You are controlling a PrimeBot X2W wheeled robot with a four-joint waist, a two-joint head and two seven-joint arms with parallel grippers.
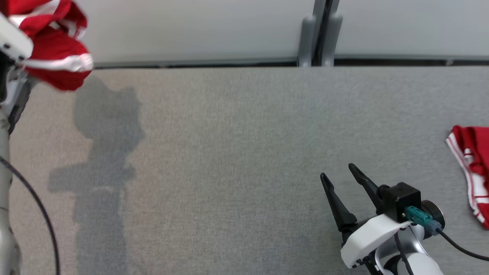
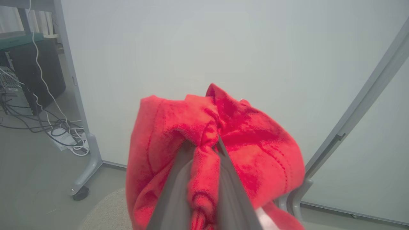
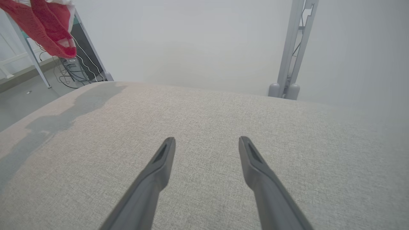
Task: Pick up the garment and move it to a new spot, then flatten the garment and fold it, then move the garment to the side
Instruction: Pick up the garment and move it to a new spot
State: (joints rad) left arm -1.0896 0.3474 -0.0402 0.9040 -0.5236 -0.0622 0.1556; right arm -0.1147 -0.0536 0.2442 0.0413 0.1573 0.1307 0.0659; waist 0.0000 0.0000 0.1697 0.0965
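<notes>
Grey woven cloth covers the table, backed by pale partition panels, with cables tangled on the floor beyond. The left gripper is clenched on the red garment, bunched aloft over the table's far left corner; the right gripper hovers spread and empty near a second red-and-white cloth at the right edge.

Grey fabric tabletop's broad middle is being left open; its far left corner is being overhung by a raised red garment, its right edge occupied by a second striped garment, its back walled by partition panels.
</notes>
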